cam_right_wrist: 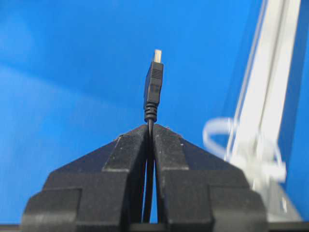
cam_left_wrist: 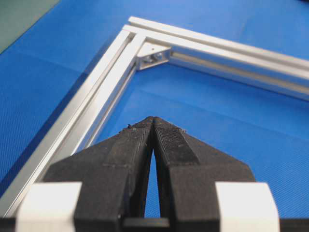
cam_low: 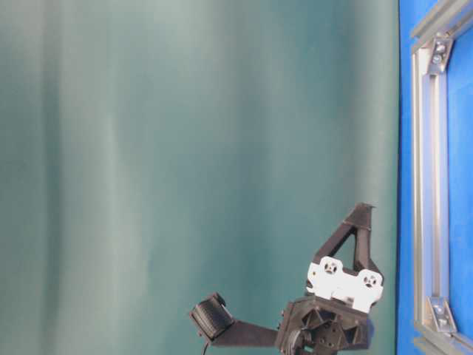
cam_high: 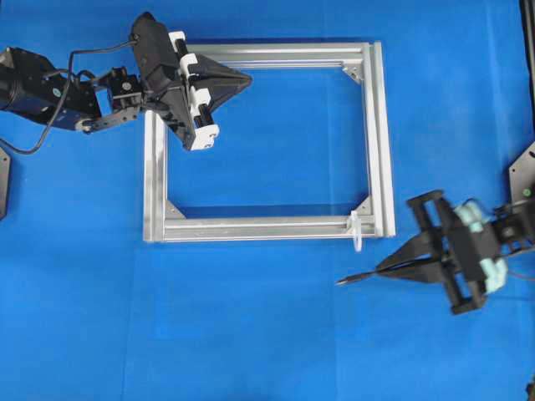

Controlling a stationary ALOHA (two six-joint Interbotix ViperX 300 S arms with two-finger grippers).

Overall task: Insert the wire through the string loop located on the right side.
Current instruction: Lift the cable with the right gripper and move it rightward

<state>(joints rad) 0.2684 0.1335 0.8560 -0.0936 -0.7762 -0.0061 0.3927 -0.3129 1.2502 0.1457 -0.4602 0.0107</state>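
— Right claw point(cam_right_wrist: 150, 129), what have you got?
— I'm clamped on the wire point(cam_right_wrist: 153, 87), plug tip poking out past my fingertips, low right in the overhead view.
— And the string loop point(cam_high: 357, 231)?
— On the aluminium frame point(cam_high: 380, 142), near its lower-right corner, just up from my plug, not touching.
— Left claw point(cam_left_wrist: 153, 121)?
— Pressed shut on nothing, above the frame's upper-left corner
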